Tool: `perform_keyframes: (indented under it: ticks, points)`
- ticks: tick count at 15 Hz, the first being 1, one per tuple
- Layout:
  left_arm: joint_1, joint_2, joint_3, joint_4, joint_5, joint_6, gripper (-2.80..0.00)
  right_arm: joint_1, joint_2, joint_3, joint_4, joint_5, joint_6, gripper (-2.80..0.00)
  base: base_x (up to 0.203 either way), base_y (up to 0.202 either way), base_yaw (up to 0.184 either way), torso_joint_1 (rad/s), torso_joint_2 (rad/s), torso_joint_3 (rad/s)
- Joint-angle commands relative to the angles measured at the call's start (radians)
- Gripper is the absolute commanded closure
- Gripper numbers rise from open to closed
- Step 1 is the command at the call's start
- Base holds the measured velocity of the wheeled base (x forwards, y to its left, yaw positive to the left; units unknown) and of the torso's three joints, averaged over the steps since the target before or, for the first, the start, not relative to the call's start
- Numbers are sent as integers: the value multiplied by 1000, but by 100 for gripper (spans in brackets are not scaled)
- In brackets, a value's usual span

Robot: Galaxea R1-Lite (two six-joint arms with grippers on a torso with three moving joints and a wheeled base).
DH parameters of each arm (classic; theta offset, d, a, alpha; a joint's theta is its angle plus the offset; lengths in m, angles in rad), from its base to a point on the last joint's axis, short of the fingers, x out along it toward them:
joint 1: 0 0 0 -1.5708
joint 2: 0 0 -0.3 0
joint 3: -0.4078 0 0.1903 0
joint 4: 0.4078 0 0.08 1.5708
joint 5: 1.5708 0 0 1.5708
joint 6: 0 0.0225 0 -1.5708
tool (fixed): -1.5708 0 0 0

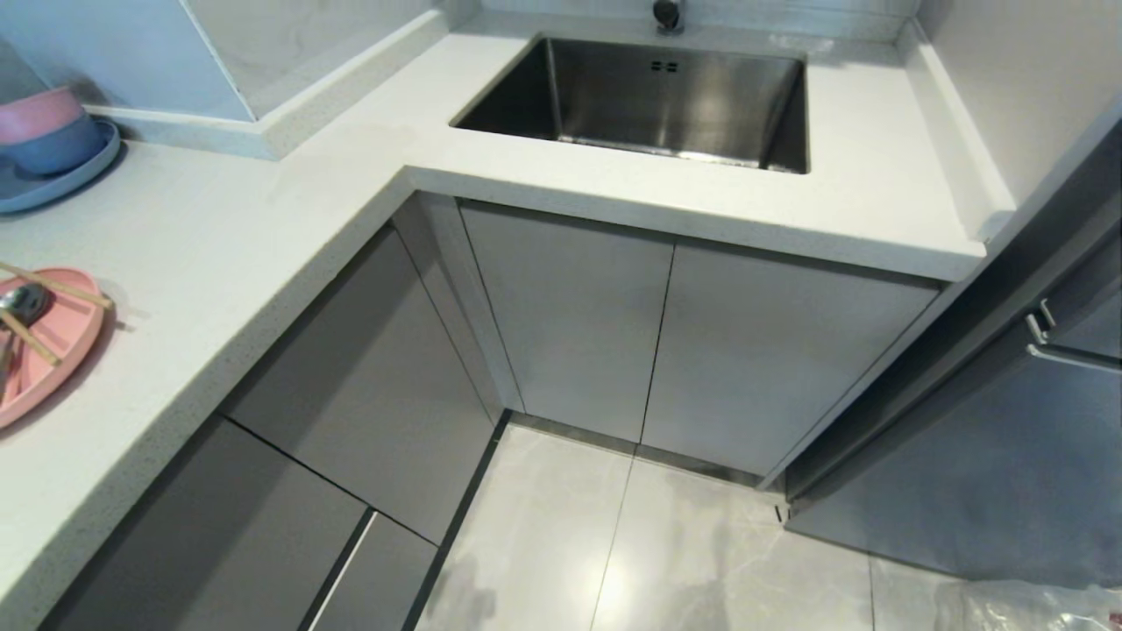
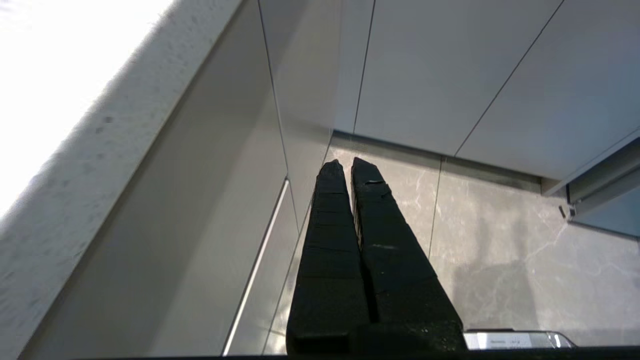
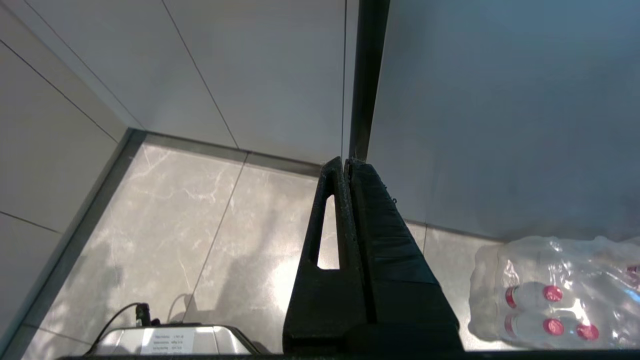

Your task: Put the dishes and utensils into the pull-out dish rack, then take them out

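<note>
**Stone, steel and matt fronts**

The countertop (image 1: 263,245) looks like pale speckled stone, matt. The sink (image 1: 649,96) is brushed stainless steel. Cabinet doors (image 1: 570,324) are smooth matt grey. Floor tiles (image 1: 666,552) are glossy marbled grey. The pink plate (image 1: 53,350) looks matt; the chopsticks (image 1: 61,287) are light wood.

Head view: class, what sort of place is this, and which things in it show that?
A home kitchen, most likely: a steel sink set in a pale countertop, grey cabinet doors below, and a pink plate with chopsticks.
</note>
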Motion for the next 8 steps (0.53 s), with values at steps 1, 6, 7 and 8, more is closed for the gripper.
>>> perform_keyframes:
  ticks: [1,6,7,8]
  points:
    - [0,1,0,0,0,1,0,0,1,2,0,0,0,0,0,0,0,2,2,193]
    - [0,1,0,0,0,1,0,0,1,2,0,0,0,0,0,0,0,3,3,203]
    - [0,1,-1,0,0,1,0,0,1,2,0,0,0,0,0,0,0,10,2,203]
    - [0,1,0,0,0,1,0,0,1,2,0,0,0,0,0,0,0,6,4,204]
